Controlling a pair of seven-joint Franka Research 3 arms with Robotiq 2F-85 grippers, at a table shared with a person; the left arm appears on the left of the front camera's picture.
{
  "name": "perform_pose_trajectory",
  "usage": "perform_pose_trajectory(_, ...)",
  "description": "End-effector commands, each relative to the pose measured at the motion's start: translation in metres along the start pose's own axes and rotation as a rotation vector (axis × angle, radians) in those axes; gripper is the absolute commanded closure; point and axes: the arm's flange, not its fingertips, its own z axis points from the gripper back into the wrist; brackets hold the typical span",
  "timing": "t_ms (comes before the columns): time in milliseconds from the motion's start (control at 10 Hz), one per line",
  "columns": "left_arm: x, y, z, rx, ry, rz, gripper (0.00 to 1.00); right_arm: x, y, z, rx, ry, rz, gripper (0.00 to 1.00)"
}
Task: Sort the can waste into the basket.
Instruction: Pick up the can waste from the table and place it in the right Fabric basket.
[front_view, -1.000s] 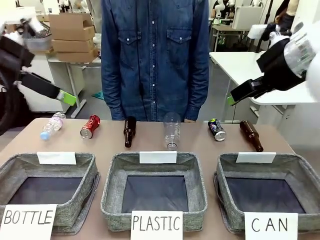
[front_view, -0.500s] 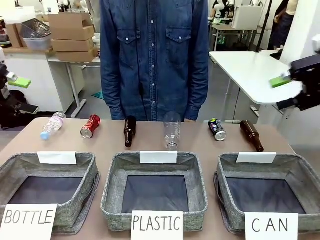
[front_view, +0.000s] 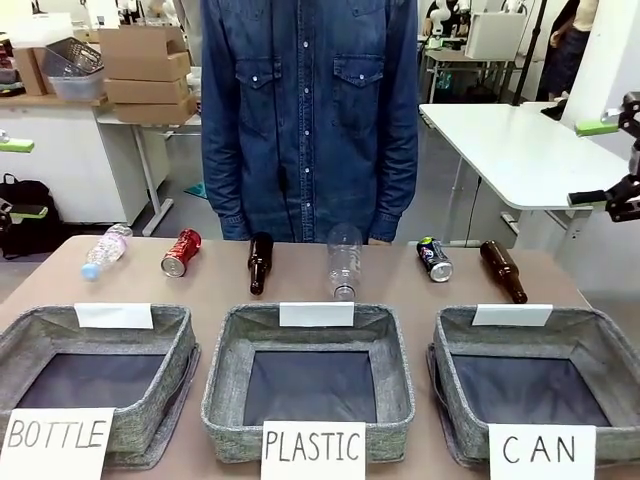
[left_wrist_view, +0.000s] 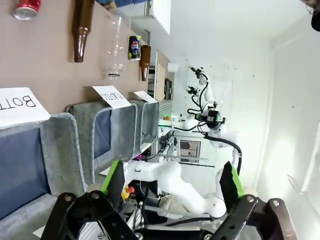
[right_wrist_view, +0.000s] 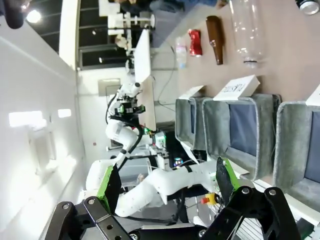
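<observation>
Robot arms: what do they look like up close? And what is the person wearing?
The jaws are black, each made of two jointed metal fingers with round bolts and bright green pads at the tips. The right arm is smooth, round and white. The person wears a dark blue denim shirt with two buttoned chest pockets.

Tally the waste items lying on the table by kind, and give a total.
Drink cans: 2, red can and dark blue can
Brown glass bottles: 2, left brown bottle and right brown bottle
Clear plastic bottles: 2, left plastic bottle and middle plastic bottle
Total: 6
</observation>
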Motion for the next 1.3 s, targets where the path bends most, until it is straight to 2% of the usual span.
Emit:
perform_pose_trajectory(0,0.002,0.01,-0.002,-0.054,0.03,0.018,0.0,-0.002,0.006,0.0,-0.003,0.023,0.058,0.0)
perform_pose_trajectory(800,0.0,0.013,-0.002,-0.026,0.033,0.039,0.0,-0.002,0.006,0.0,-0.003,0.023,0.058,0.0)
perform_pose_trajectory(1000,0.046,0.02,-0.032,0.105,0.041,0.165,0.0,-0.002,0.006,0.0,-0.003,0.023,0.058,0.0)
perform_pose_trajectory(1100,0.059,0.021,-0.029,0.061,0.085,0.21,0.0,-0.002,0.006,0.0,-0.003,0.023,0.058,0.0)
perform_pose_trajectory(1200,0.055,0.016,0.005,-0.099,0.095,0.192,0.0,-0.002,0.006,0.0,-0.003,0.023,0.058,0.0)
